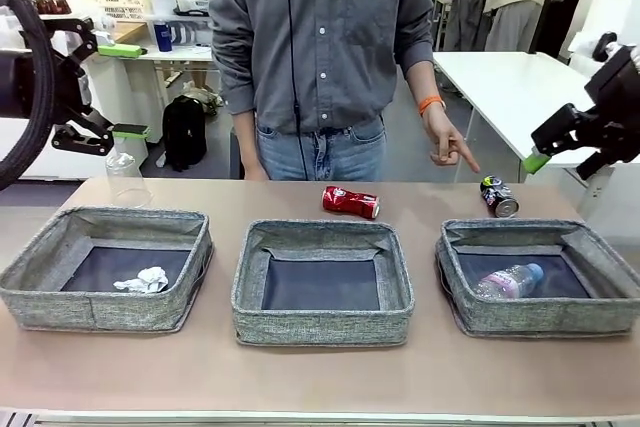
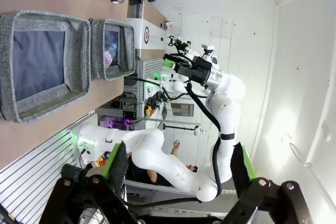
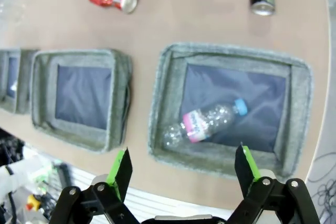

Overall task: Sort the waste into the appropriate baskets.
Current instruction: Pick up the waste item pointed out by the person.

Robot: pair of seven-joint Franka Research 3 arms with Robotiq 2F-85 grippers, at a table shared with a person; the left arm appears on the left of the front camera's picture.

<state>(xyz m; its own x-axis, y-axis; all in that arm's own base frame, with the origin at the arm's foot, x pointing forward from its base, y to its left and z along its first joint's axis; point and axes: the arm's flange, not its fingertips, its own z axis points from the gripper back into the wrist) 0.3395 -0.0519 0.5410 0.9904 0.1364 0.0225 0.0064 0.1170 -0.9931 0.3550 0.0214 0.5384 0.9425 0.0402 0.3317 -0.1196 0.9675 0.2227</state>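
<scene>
Dark crushed can [image 1: 498, 196] looks next, the person's hand [image 1: 447, 142] pointing; both arms' jaws apart, right gripper [image 3: 184, 167] must descend.

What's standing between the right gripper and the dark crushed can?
Nothing visible lies between the right gripper and the dark crushed can on bare table; only the person's hand points close beside the can.

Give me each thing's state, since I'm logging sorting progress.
Left basket, holds the crumpled paper.
Middle basket, empty.
Right basket, holds the bottle, lying flat.
Red can, crushed, lying on the table.
Dark can, lying on the table, person's hand pointing at it.
Cup, upright on the table.
Left gripper, open.
Right gripper, open.
</scene>
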